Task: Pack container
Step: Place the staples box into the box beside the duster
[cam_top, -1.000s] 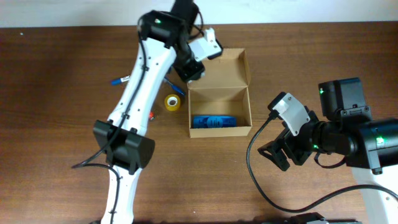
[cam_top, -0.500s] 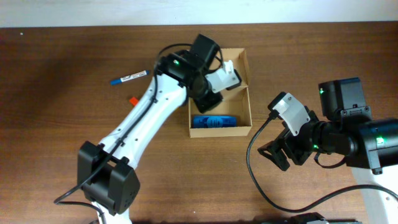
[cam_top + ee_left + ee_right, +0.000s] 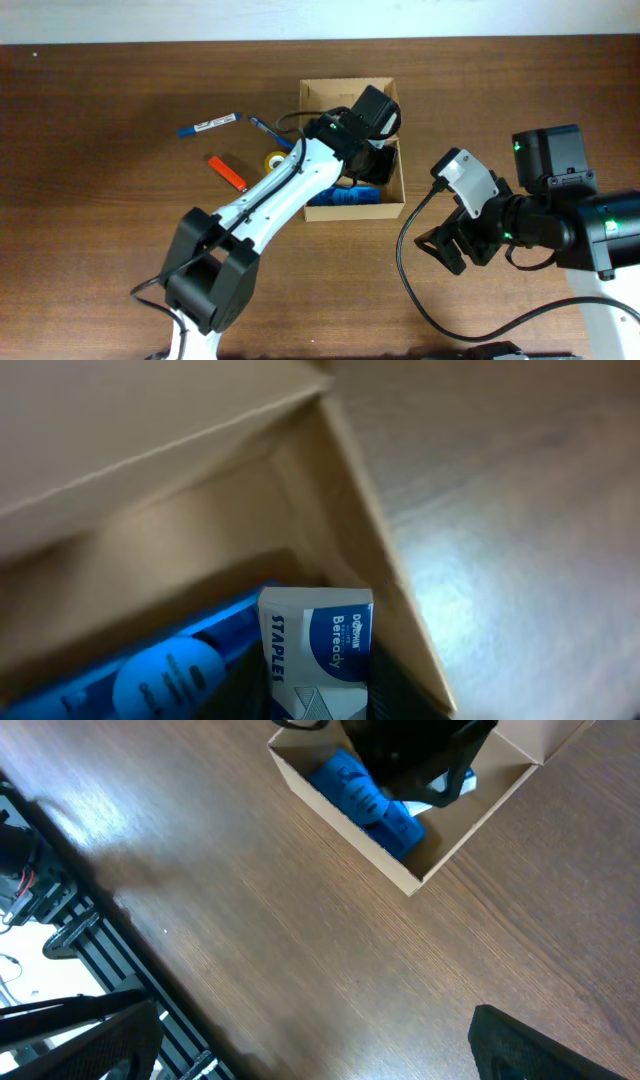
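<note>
Container: a plain tan cardboard container (image 3: 385,211), rectangular and open-topped, sits on the dark wooden table (image 3: 100,220), a little right of centre and toward the far edge.
Lid: the flap lid (image 3: 330,95) lies thrown open on the far side, its bare cardboard inside facing up.
Contents: a blue pack (image 3: 345,197) lies along the near wall. In the left wrist view it shows behind a white-and-blue staples box (image 3: 315,640) marked "STAPLES", close to an inner corner.
Left gripper: the left gripper (image 3: 372,165) is above the container, jaws drawn in on the staples box, with a dark finger showing on either side of it in the wrist view.
Left arm: the white arm crosses the table diagonally from the near left, overhangs the container's left wall and covers much of the opening.
Right gripper: the right gripper (image 3: 445,250) hangs over bare wood to the near right of the container, apart from it, fingers spread wide and holding nothing.
Left of the container: a yellow tape roll (image 3: 277,160) lies just beside the left wall and a blue pen (image 3: 265,128) near the lid's corner. An orange item (image 3: 228,173) and a blue marker (image 3: 210,124) lie farther out.
Open room: bare wood stretches across the left half and along the near side. Only a narrow strip separates the container's right wall from the right arm.
Edges: the table's far edge runs just behind the lid, against a pale wall (image 3: 150,20). The right wrist view shows another table edge with dark rails (image 3: 70,930) beyond it.
</note>
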`<control>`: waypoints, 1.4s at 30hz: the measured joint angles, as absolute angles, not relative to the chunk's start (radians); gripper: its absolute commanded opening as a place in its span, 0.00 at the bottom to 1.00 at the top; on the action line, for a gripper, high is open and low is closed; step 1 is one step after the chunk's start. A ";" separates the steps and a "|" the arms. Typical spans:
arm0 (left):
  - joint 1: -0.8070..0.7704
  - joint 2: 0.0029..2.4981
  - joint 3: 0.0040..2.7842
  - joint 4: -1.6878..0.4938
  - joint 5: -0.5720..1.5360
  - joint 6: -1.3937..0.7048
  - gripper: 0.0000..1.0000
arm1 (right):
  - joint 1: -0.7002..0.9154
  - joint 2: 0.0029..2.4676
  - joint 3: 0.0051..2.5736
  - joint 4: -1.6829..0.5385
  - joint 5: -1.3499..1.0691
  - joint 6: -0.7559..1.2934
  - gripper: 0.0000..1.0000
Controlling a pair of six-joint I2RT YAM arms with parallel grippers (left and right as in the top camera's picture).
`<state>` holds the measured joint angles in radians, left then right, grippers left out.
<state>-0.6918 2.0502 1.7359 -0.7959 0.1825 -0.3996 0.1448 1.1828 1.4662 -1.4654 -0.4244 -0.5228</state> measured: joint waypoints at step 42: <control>-0.734 2.119 1.735 -0.736 0.169 -0.842 0.48 | 0.145 1.183 1.466 -1.465 -0.424 -0.523 0.99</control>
<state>-0.7338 2.1189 1.7351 -0.7361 0.1688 -0.8417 0.1448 1.1828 1.4662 -1.4654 -0.4244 -0.5232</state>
